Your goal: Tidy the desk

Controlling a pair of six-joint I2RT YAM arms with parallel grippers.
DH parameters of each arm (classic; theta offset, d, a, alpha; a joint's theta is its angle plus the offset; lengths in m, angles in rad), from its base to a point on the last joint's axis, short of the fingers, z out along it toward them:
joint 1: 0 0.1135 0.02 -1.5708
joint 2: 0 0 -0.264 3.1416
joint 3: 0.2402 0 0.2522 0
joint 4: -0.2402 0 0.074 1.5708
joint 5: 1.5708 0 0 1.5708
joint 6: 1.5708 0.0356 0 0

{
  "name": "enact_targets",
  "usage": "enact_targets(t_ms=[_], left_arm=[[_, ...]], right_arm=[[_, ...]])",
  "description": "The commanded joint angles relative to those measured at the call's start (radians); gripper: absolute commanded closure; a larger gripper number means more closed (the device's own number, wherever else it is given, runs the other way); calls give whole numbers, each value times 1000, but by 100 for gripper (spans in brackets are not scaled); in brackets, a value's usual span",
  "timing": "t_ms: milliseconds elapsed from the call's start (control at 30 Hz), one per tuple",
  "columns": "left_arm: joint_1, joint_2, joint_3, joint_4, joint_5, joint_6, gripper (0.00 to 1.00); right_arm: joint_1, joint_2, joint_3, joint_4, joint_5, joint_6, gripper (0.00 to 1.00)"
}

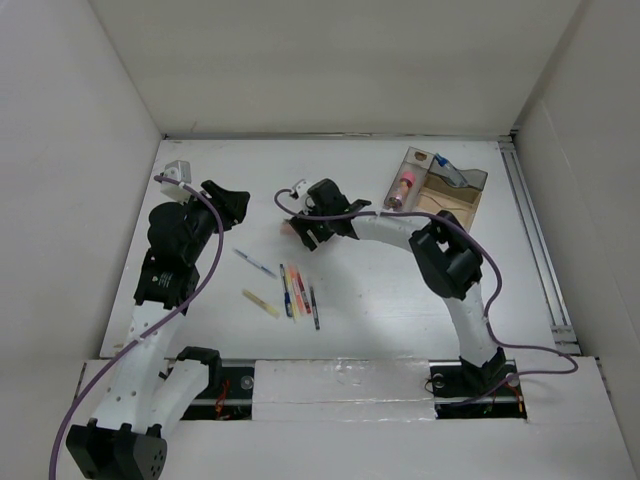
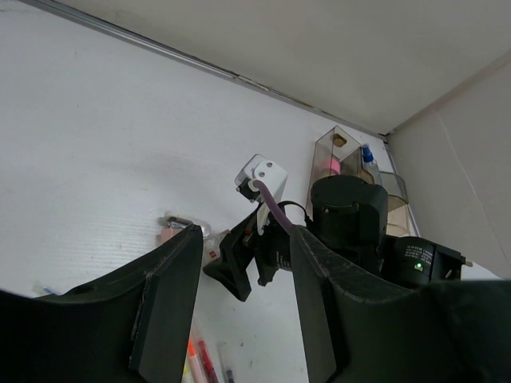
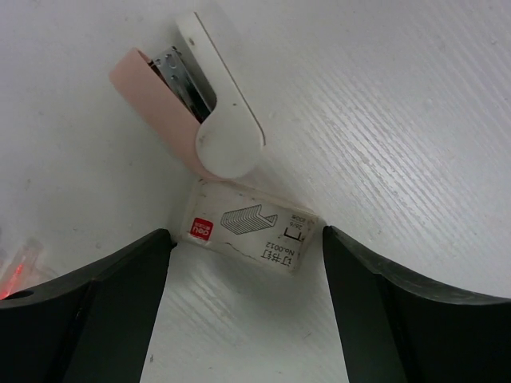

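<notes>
On the white tabletop (image 1: 400,300) spread beneath both arms, the right gripper (image 3: 243,249) stands open astride a staple box (image 3: 267,238), probably light, crushable cardboard best pinched gently by its ends, a pink stapler (image 3: 188,104) touching it at 11 o'clock, while the left gripper (image 1: 226,203) hangs open and empty.

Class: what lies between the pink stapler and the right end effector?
A small staple box, lying on the desk; the right wrist view shows it.
</notes>
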Motion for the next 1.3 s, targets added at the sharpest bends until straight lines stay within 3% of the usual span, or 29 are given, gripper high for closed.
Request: enact_targets(t_ms=[0,333,567,900,1033,1267], left_arm=[[-1,2,33,31,11,13,57],[-1,3,34,31,15,13,57],[-1,0,33,34,21,12,57],[-1,-1,27,41,33,7,57],[-1,6,27,41,39,7,57],[-1,14,30,43,45,7,57]], right_arm=[[27,17,38,5,-24,-16,19],[27,9,4,30,22,45,41],[-56,-262,-216,172,39,156,43],[-424,-491,-367,199,56,364,42],[-612,-522,-418,214,54,445,42],[-747,-480,-381,159,0,476,40]])
